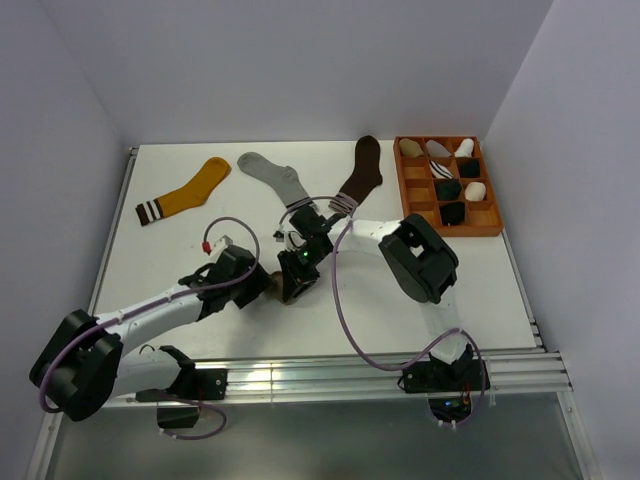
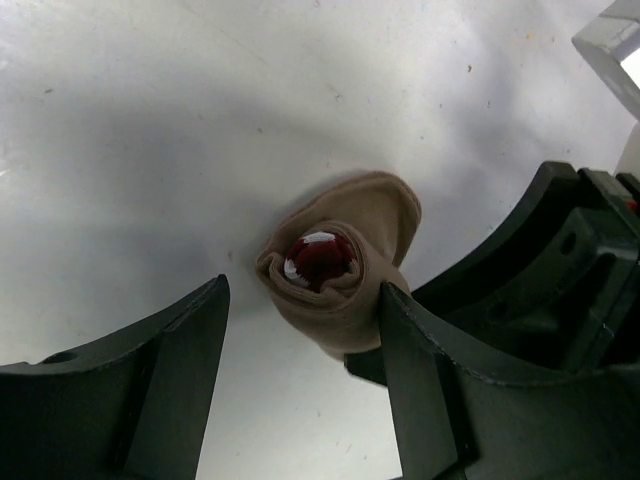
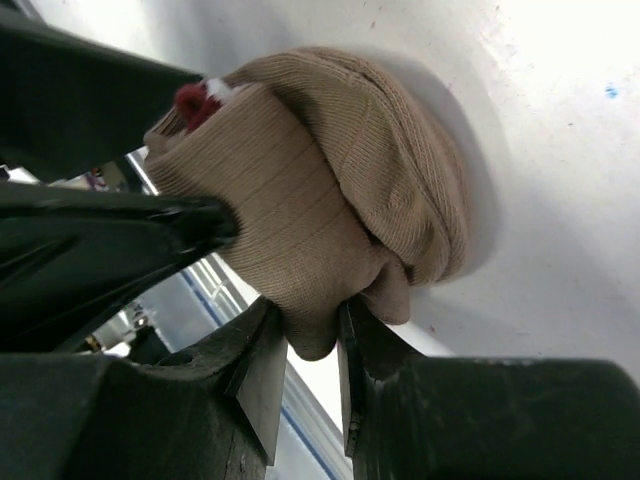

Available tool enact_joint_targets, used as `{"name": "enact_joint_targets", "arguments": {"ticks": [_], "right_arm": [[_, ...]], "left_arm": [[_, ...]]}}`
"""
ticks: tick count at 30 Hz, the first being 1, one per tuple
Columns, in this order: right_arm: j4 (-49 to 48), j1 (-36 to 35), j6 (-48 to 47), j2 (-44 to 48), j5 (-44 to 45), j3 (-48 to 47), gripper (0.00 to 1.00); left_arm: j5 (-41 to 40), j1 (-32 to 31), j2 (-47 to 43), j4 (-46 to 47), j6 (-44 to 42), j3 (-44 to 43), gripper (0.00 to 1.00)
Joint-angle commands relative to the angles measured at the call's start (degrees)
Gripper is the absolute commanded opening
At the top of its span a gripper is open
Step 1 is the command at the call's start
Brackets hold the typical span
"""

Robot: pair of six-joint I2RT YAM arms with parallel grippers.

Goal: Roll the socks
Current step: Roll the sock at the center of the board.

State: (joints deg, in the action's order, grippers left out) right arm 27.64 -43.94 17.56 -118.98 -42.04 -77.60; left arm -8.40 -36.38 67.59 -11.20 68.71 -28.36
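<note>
While right tool (image 3: 312,330) pinches rolled taupe sock (image 3: 310,190), left tool (image 2: 305,300) spread around it

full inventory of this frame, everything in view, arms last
taupe sock roll: one, taupe with maroon-and-white core, mid-table between the pincers
mustard sock: one, yellow with striped cuff, flat, far left
grey sock: one, light grey, flat, far centre
dark brown sock: one, flat, far, right of the grey one
tray: one, orange-brown, gridded, far right
rolled socks: roughly eight, black, white, pale, striped, in tray compartments
table: one, white
left pincer: black, open, straddling the roll
right pincer: black, shut on a fold of the roll
</note>
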Motion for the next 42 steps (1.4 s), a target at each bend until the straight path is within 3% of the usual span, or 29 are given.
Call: {"name": "enact_joint_targets", "arguments": {"ticks": [1,16,22,25,28,30,37,42], "right_arm": [[2.95,-0.09,0.63,-2.66,-2.08,-0.79,0.0],[0.05,2.81,2.39,-7.58,-13.86,-1.85,0.0],[-0.74,2.99,2.04,-5.84,-10.79,-1.33,0.0],[-3.73,2.9,2.13,-1.44,-5.87,1.39,0.0],[-5.92,2.64,1.95,2.85,-1.14,3.5,0.09],[-7.24,2.2,1.77,5.93,1.77,4.47,0.22],[-12.34,-2.1,-0.59,18.5,24.06,11.76,0.5],[-17.34,-7.73,-2.62,26.06,38.42,16.25,0.59]], "left_arm": [[0.14,-0.18,2.8,5.05,1.17,0.24,0.66],[1.55,0.43,9.93,6.01,-0.85,-0.56,0.62],[1.9,0.35,11.59,5.75,-0.85,-0.65,0.48],[2.16,0.35,12.56,4.53,-0.94,-1.26,0.28],[2.43,0.35,13.27,3.56,-1.56,-1.79,0.19],[2.78,0.35,13.7,2.51,-1.91,-2.31,0.13],[2.86,0.35,14.15,-0.57,-2.96,-4.51,0.12],[3.48,0.35,14.5,-1.36,-3.14,-5.3,0.12]]}}
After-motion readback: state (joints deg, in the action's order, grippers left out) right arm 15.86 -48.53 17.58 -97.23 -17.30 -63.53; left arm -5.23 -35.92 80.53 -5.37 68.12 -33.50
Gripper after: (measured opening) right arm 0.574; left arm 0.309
